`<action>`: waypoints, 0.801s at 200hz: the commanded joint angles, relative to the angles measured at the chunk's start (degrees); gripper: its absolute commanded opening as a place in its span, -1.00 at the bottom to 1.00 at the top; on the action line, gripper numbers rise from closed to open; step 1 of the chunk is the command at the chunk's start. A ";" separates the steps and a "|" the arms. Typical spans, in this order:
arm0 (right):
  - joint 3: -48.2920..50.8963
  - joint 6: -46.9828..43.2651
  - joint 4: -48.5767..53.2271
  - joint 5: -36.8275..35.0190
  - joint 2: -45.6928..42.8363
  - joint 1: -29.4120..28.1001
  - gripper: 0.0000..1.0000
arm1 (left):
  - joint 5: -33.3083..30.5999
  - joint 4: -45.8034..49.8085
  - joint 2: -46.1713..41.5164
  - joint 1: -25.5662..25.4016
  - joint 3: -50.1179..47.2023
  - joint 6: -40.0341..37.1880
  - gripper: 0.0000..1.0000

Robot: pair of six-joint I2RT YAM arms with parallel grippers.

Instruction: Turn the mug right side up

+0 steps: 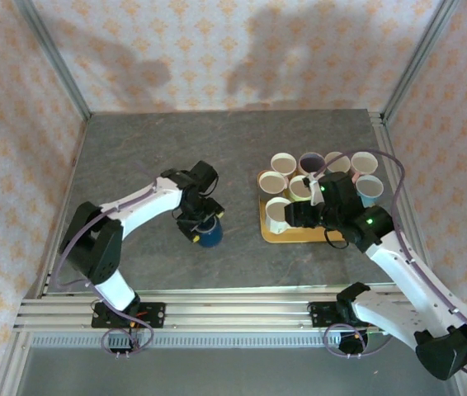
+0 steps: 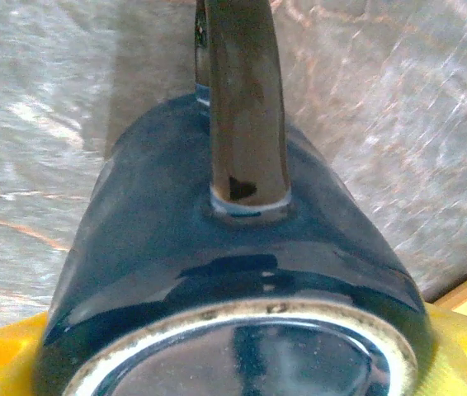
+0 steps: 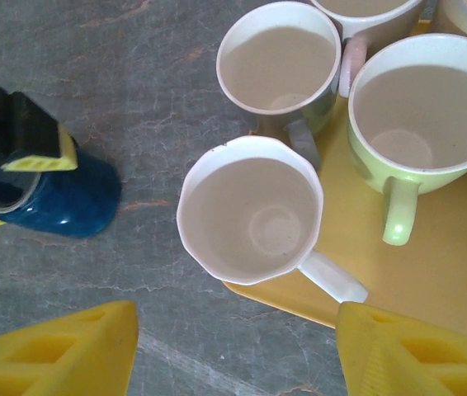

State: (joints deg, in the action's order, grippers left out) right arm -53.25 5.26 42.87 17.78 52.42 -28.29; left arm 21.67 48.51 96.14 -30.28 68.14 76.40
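Note:
A dark blue mug [image 1: 209, 234] rests upside down on the grey table, left of the tray. In the left wrist view its glazed base [image 2: 233, 355] is close up, with the handle [image 2: 242, 99] pointing toward the camera. My left gripper [image 1: 200, 220] is shut on the blue mug, with yellow pads [image 2: 2, 355] pressed on both sides of its base. The right wrist view shows the same mug [image 3: 68, 198] with those pads [image 3: 40, 157] clamped on it. My right gripper [image 3: 238, 355] hangs open over the tray's front left corner, above a white mug [image 3: 250, 210].
A yellow tray [image 1: 299, 235] at right holds several upright mugs, among them a green one [image 3: 419, 107] and a cream one [image 3: 279, 66]. Bare table lies left of and behind the blue mug. Metal frame posts stand at the table's corners.

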 commanded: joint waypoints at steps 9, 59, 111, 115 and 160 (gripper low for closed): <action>0.03 1.48 -0.96 -0.87 -1.57 0.14 0.28 | 0.83 -1.52 4.71 1.05 3.95 10.84 0.40; 0.01 0.02 -1.41 1.01 0.42 0.16 0.29 | -1.83 -5.84 8.72 2.44 8.75 19.11 0.57; -0.02 -0.43 -0.80 0.90 -1.06 0.25 0.30 | -0.38 -9.66 12.21 3.14 11.33 21.98 0.84; 0.01 -0.42 -0.68 0.77 -1.24 0.25 0.30 | -0.44 -9.63 12.37 3.19 11.67 21.76 0.86; 0.08 -0.55 0.18 0.34 -2.33 0.42 0.31 | 1.73 -8.12 12.48 3.52 15.71 14.64 1.00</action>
State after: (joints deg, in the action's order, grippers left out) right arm -53.23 5.32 42.54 18.48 51.16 -28.29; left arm 22.61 40.88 109.25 -27.31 81.25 94.98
